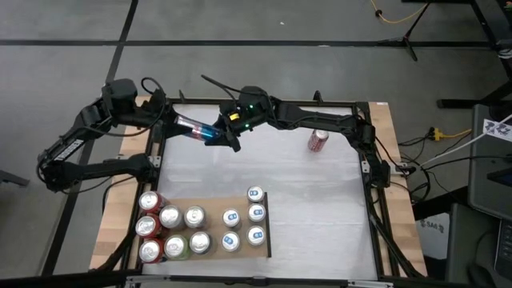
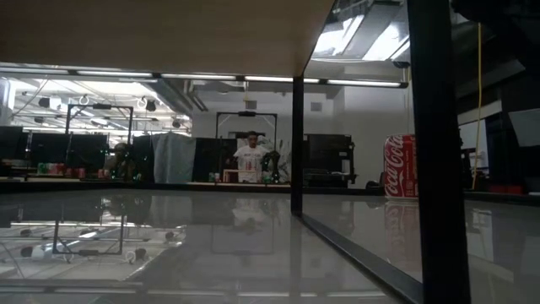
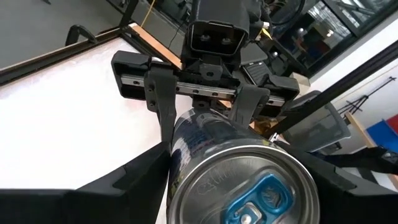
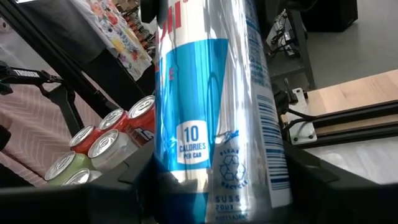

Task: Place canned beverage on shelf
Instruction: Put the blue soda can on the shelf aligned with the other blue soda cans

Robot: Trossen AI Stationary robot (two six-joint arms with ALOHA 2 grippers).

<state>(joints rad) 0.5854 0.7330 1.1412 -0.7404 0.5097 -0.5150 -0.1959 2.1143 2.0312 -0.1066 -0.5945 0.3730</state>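
Two grippers meet at the far middle of my table, and where they overlap in the high view I can't separate finger from finger. The slim silver-and-blue can [image 1: 194,127] lies tilted between them, its far end lost under the right gripper [image 1: 226,134]. My low view tells me little: a dark post [image 2: 297,143] and a thick black upright [image 2: 434,152] cut across it, the arms don't appear there, and the room beyond is dim, with a person [image 2: 251,160] standing far off.

On the near left sits the shelf [image 1: 258,244], its wood mostly covered by upright cans: a cluster of red, green and silver tops [image 1: 172,232] on its left part and five blue-tabbed cans [image 1: 243,218] toward its dark right edge. A lone red can [image 1: 318,141] stands upright at the far right of the table, well apart from everything.

Through the left wrist camera I see the left gripper [image 3: 236,199] around the can's top end, dark fingers [image 3: 134,177] not yet closed on it. Facing it, the right gripper's fingers [image 3: 163,106] bracket the can body. The right wrist camera shows the can filling the frame, flanked by its own fingers [image 4: 124,177]; only the right gripper is grasping the slim can.
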